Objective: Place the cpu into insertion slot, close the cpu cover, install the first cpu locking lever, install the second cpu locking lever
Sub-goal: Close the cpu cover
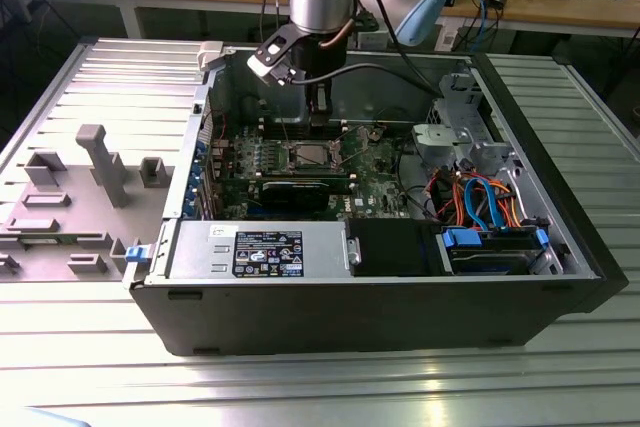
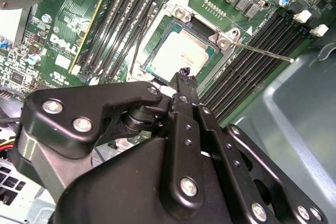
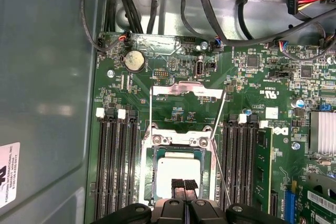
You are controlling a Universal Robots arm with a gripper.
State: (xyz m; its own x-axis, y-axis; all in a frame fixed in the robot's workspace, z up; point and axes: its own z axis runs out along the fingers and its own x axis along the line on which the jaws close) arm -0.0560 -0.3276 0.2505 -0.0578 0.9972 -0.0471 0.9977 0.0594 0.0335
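Note:
The cpu (image 3: 178, 167) lies flat in the insertion slot (image 3: 177, 141), its silvery face up; in the second wrist view the cpu (image 2: 180, 56) sits just beyond my fingertips. My gripper (image 3: 184, 184) hangs just above the near edge of the chip, fingers together and holding nothing. The cpu cover (image 3: 186, 90) stands swung open behind the socket, and the board shows through its cut-out. A thin locking lever (image 2: 262, 52) sticks out free over the memory slots. In the exterior view the gripper (image 1: 318, 119) hovers inside the case above the socket (image 1: 312, 155).
Long memory slots (image 3: 116, 166) flank the socket on both sides. A black expansion card (image 1: 290, 190) lies in front of the socket. Cables (image 1: 480, 197) and a drive bay fill the exterior view's right. The grey case wall (image 3: 47, 103) rises close by.

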